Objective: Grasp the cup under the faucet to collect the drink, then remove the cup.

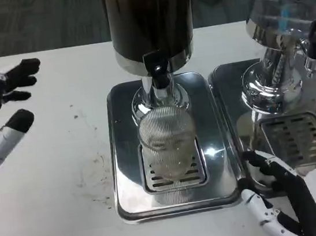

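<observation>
A clear ribbed cup (168, 145) stands on the slotted drip grate (174, 177) of the dark drink dispenser (150, 20), directly below its black faucet (157, 68). My left hand (0, 112) hovers over the table at the far left, fingers spread, well apart from the cup and holding nothing. My right hand (300, 201) lies at the lower right, beside the tray's right edge, fingers apart and empty. Neither hand touches the cup.
The steel drip tray (122, 157) carries the dispenser. A second chrome dispenser (287, 37) stands on its own tray with a grate (297, 137) to the right, close above my right hand. Dark specks (97, 166) mark the white table left of the tray.
</observation>
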Controlling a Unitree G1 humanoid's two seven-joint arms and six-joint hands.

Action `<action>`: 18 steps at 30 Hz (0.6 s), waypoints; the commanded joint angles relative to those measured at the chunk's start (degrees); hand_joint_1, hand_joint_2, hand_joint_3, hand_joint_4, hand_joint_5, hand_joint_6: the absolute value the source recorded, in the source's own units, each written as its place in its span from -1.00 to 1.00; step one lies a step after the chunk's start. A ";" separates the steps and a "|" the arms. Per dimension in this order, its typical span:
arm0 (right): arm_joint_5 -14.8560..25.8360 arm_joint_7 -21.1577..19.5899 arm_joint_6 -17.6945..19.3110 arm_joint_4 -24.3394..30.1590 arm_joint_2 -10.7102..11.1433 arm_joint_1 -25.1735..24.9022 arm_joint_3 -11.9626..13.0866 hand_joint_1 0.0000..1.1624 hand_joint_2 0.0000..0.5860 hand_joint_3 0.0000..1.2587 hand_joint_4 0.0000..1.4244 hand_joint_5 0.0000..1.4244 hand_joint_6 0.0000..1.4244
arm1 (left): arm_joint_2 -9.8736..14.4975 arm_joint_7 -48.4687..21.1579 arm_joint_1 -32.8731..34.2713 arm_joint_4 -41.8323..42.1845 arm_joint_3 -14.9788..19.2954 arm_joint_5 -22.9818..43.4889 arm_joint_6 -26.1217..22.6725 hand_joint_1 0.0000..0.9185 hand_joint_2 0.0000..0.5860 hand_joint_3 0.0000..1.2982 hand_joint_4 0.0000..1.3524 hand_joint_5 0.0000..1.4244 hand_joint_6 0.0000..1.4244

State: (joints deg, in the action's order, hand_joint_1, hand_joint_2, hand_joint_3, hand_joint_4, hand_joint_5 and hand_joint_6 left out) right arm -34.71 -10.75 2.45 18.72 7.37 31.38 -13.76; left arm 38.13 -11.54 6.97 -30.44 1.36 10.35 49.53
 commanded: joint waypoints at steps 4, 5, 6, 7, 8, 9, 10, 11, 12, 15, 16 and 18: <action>-0.06 -0.93 -0.08 -1.08 -0.48 -0.58 -0.08 -0.55 0.41 -0.60 -0.69 -0.69 -0.55 | 2.35 -37.03 7.13 0.95 4.06 24.68 -18.17 -1.00 -0.89 -0.86 -1.00 -0.98 -0.84; 0.02 -0.97 -0.15 -1.24 -0.62 -0.74 -0.13 -0.54 0.41 -0.60 -0.69 -0.69 -0.55 | 2.54 -40.36 7.84 1.13 4.95 26.67 -21.59 -1.00 -0.89 -0.86 -1.00 -0.99 -0.84; 0.15 -0.97 -0.17 -1.36 -0.68 -0.85 -0.11 -0.54 0.41 -0.60 -0.69 -0.69 -0.55 | 2.71 -43.50 8.61 1.17 5.73 28.50 -25.07 -1.00 -0.88 -0.87 -1.00 -0.99 -0.86; 0.32 -0.99 -0.18 -1.47 -0.76 -0.97 -0.07 -0.54 0.41 -0.60 -0.69 -0.69 -0.55 | 2.66 -45.64 9.15 1.13 6.50 29.41 -27.43 -1.00 -0.87 -0.88 -1.00 -0.99 -0.87; 0.38 -1.10 -0.19 -1.58 -0.82 -1.10 -0.06 -0.54 0.41 -0.60 -0.69 -0.69 -0.55 | 2.59 -48.02 9.80 1.06 7.54 30.37 -30.43 -1.00 -0.86 -0.87 -1.00 -0.99 -0.88; 0.49 -1.21 -0.23 -1.75 -0.94 -1.29 -0.06 -0.54 0.41 -0.60 -0.69 -0.69 -0.55 | 2.67 -50.71 10.77 0.68 8.44 31.65 -34.36 -1.00 -0.86 -0.86 -1.00 -0.99 -0.89; 0.61 -1.28 -0.22 -1.91 -0.99 -1.45 -0.02 -0.55 0.41 -0.60 -0.69 -0.69 -0.55 | 2.75 -52.89 11.66 0.30 9.15 32.68 -37.85 -1.00 -0.86 -0.86 -1.00 -0.99 -0.91; 0.66 -1.36 -0.21 -2.06 -1.01 -1.59 -0.01 -0.55 0.42 -0.60 -0.69 -0.69 -0.55 | 2.70 -54.43 12.29 0.08 9.83 33.17 -40.39 -1.00 -0.86 -0.86 -1.00 -0.99 -0.92; 0.66 -1.42 -0.22 -2.18 -1.06 -1.72 -0.06 -0.55 0.42 -0.60 -0.69 -0.69 -0.55 | 2.63 -55.73 12.85 -0.11 10.44 33.52 -42.72 -1.00 -0.86 -0.85 -1.00 -0.99 -0.93; 0.74 -1.57 -0.23 -2.50 -1.15 -1.97 -0.15 -0.56 0.43 -0.60 -0.69 -0.69 -0.55 | 2.38 -59.09 14.30 -0.47 11.85 34.09 -48.98 -1.00 -0.87 -0.83 -1.00 -0.97 -0.94; 0.79 -1.61 -0.21 -2.59 -1.17 -2.03 -0.14 -0.56 0.43 -0.60 -0.69 -0.69 -0.55 | 2.38 -60.42 14.94 -0.74 12.08 34.31 -51.39 -1.00 -0.87 -0.83 -1.00 -0.97 -0.94; 0.89 -1.72 -0.22 -2.74 -1.27 -2.10 -0.14 -0.56 0.43 -0.60 -0.69 -0.69 -0.55 | 2.27 -62.32 15.94 -1.20 12.62 34.08 -54.71 -1.00 -0.88 -0.83 -1.00 -0.97 -0.94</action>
State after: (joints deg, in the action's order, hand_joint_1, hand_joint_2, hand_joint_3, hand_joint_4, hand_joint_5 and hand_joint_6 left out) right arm -34.38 -12.26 2.45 16.95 6.48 29.53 -13.86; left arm 40.12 -71.17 21.07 -30.83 13.06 44.51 -0.96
